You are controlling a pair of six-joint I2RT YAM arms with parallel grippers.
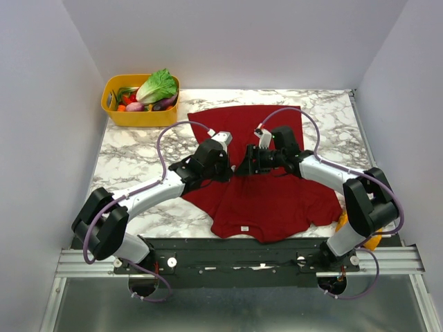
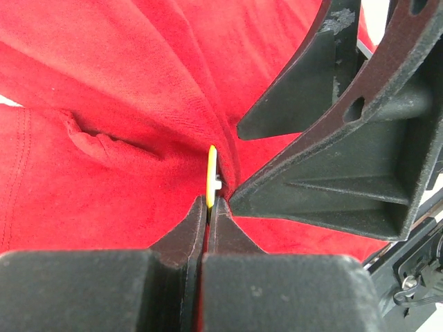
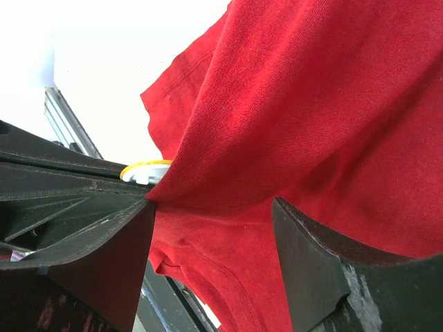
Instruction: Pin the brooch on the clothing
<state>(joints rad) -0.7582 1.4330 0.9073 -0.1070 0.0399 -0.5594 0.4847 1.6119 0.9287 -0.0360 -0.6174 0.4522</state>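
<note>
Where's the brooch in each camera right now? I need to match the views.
Top external: a small whitish speck at the left gripper's tips.
Left wrist: brooch edge-on at centre, just above the shut left end effector tips.
Right wrist: its yellow rim at left centre, against pinched fabric.
Shared landmark: the red T-shirt, in all three.

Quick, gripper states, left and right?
Left gripper: shut on the tiny round golden-yellow brooch.
Right gripper: open, straddling a raised fold of the soft dark red T-shirt.
</note>
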